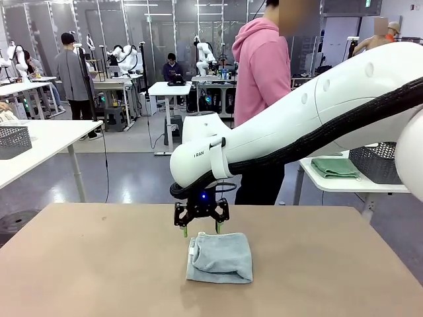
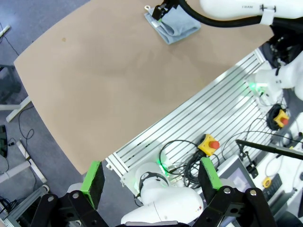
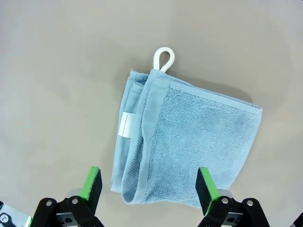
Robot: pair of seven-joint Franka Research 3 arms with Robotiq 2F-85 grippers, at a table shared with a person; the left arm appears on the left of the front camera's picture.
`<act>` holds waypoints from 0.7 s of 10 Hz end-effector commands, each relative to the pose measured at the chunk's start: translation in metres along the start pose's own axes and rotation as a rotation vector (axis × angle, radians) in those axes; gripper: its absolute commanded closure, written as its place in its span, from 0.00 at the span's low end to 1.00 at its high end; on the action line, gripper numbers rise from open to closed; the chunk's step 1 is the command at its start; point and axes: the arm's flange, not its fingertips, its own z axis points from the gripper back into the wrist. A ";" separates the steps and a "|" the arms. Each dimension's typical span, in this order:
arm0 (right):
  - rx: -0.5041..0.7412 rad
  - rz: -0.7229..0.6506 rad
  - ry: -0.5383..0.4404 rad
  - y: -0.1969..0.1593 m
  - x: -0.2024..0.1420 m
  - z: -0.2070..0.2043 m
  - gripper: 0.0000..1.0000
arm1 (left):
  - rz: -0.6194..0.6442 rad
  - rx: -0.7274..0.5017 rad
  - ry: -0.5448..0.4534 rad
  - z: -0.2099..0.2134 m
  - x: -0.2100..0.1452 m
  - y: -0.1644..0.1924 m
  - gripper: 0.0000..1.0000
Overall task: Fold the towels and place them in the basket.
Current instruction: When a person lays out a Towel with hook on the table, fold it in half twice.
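On the table point(image 1: 99, 264), near its middle, the folded towel point(image 1: 221, 257) lies flat, with a white loop point(image 3: 164, 57) at one corner. Right gripper point(image 1: 201, 231) hovers at the towel's far edge, jaws apart, nothing held. Left gripper point(image 2: 151, 177) is well apart from the towel, jaws wide, empty.

This is a robotics lab, a large open hall rather than a home or shop. A white robot arm point(image 1: 297, 125) reaches over a plain brown tabletop point(image 1: 79, 264), which is bolted to a frame of slotted aluminium rails point(image 2: 208, 113). A yellow emergency-stop button point(image 2: 209, 144) with a red cap lies among loose cables point(image 2: 180, 156) beside them. Beyond, rows of white work tables point(image 1: 168, 89) stand on a glossy grey floor point(image 1: 132, 178) before glass partitions point(image 1: 152, 26), with people standing and sitting at them. One side table point(image 1: 344, 183) carries a mesh basket point(image 1: 377, 162) and folded green towels point(image 1: 336, 167), laid out as test props.
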 end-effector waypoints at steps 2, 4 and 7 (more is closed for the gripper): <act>-0.010 0.005 0.000 -0.001 0.001 0.000 0.00 | -0.006 0.011 0.008 0.000 -0.001 0.001 0.00; 0.061 0.049 -0.038 -0.009 -0.015 0.019 0.00 | -0.006 0.011 0.008 0.000 -0.001 0.001 0.00; 0.241 0.051 -0.126 -0.095 -0.077 0.038 0.00 | -0.006 0.011 0.008 0.000 -0.001 0.001 0.00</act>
